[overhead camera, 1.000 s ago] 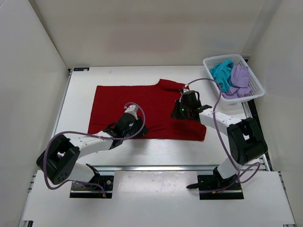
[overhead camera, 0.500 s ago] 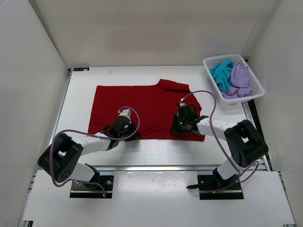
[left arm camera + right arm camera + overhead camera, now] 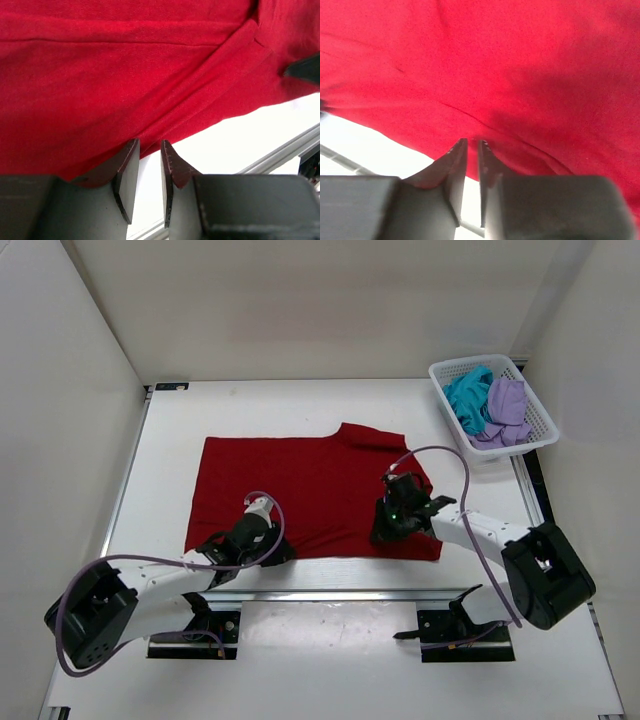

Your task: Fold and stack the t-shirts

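Note:
The dark red t-shirt (image 3: 310, 490) lies spread flat on the white table, its near hem close to the table's front edge. My left gripper (image 3: 272, 546) sits low at that hem on the left. Its jaws (image 3: 150, 145) stand open with a narrow gap that shows bare table, and the tips rest against the fabric edge (image 3: 125, 75). My right gripper (image 3: 388, 532) is at the hem on the right. Its jaws (image 3: 471, 146) are a thin slit apart over the red cloth (image 3: 495, 60). The teal t-shirt (image 3: 465, 390) and the lavender t-shirt (image 3: 505, 405) lie bunched in the basket.
The white mesh basket (image 3: 540, 428) stands at the table's back right corner. A metal rail (image 3: 330, 592) runs along the near edge, just below the shirt's hem. White walls enclose the table on the left, back and right.
Both grippers have drawn back toward the near edge, and the red shirt has slid with them. Its near hem now lies closer to the rail.

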Robot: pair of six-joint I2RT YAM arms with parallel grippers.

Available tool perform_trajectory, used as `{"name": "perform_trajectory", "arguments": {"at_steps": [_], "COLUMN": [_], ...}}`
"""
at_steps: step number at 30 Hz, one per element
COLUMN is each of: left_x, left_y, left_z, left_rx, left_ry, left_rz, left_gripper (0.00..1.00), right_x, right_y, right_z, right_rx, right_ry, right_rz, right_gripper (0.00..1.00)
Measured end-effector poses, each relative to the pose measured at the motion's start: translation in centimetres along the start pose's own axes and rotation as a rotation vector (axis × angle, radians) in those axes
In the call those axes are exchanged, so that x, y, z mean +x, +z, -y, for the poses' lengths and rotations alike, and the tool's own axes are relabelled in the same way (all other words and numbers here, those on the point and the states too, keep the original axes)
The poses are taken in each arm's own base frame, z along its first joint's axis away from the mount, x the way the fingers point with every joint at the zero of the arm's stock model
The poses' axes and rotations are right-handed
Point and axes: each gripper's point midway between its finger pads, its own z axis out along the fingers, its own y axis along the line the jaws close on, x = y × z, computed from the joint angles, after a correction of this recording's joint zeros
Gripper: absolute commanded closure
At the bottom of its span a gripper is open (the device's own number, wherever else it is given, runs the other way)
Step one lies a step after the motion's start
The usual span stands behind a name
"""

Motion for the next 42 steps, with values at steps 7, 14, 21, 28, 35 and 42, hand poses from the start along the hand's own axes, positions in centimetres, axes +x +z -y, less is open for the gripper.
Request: {"name": "perform_trajectory", "arguments": {"at_steps": [7, 14, 21, 28, 35, 42], "left_x": [-5.8, -14.9, -13.4, -13.4, -12.6, -12.6], "left_y": [0.0, -0.4, 0.0, 0.0, 0.5, 0.5], "left_z": [3.0, 5.0, 3.3, 3.1, 3.3, 3.3], "left_rx": [-0.003, 0.039, 0.013, 0.008, 0.011, 0.009], "left_ry": [0.027, 0.024, 0.029, 0.034, 0.044, 0.046], "left_rz": [0.049, 0.222, 0.167, 0.165, 0.143, 0.142], "left_gripper": [0.60, 0.59, 0.59, 0.59, 0.59, 0.59], "right_x": [-12.3, -26.9, -30.8, -30.1, -30.9, -31.2], "right_y": [-4.7, -4.7, 0.1, 1.4, 4.4, 5.9], "right_z": [-3.6, 3.8, 10.1, 12.3, 13.3, 13.5], "right_rx": [-0.066, 0.033, 0.150, 0.205, 0.207, 0.203], "right_ry": [-0.012, 0.136, 0.208, 0.250, 0.260, 0.256], "right_rz": [0.232, 0.471, 0.423, 0.391, 0.356, 0.343], "right_gripper": [0.84, 0.92, 0.74, 0.58, 0.58, 0.85]}}
